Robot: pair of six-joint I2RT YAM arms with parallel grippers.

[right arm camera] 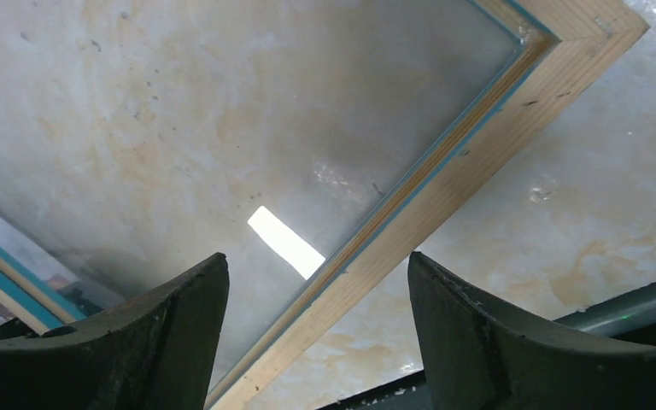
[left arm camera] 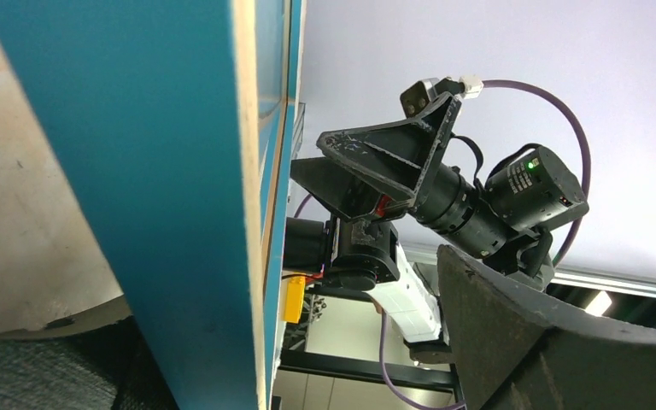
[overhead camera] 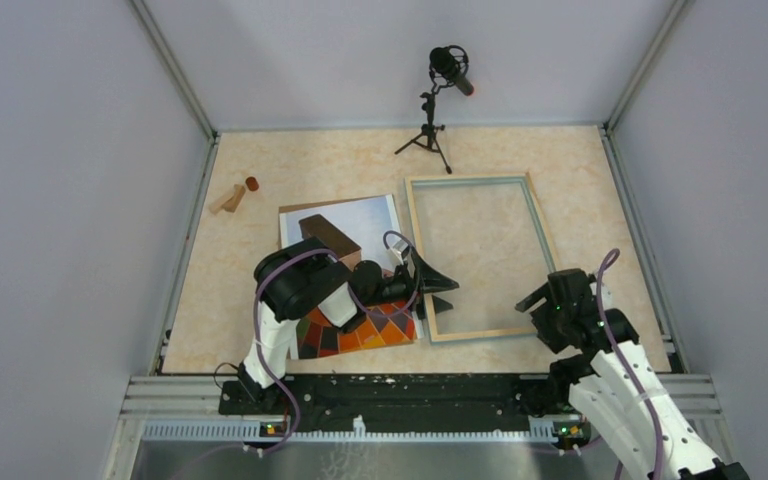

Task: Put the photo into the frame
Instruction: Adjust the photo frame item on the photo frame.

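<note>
The frame point(overhead camera: 475, 180) lies tilted on the counter point(overhead camera: 570, 160) with its left side raised, right of centre, and the marbled surface shows through its clear pane. The photo point(overhead camera: 368, 217) lies just to its left, face up. Pale sky and the dark basket are at the far end, and the orange checkered balloon is toward the arms. The left arm reaches across the middle of the print and hides much of it.

The left tool point(overhead camera: 442, 288) is at the frame's left rail, close to the near-left corner, and its jaws are spread apart. In the left wrist view the blue and wood edge of the rail stands close in, with one dark finger point(left arm camera: 564, 342) well clear to its side. I can't tell whether anything is touching the rail.

The right tool point(right arm camera: 316, 290) hovers above the frame's near-right corner with its jaws wide apart and nothing held. The wooden rail and a strip of pane show in the gap.

At the back of the counter stands a microphone point(overhead camera: 451, 68) on a small tripod. Off to the far left are a couple of wooden pieces point(overhead camera: 228, 198) beside a small reddish cylinder point(overhead camera: 252, 184).
</note>
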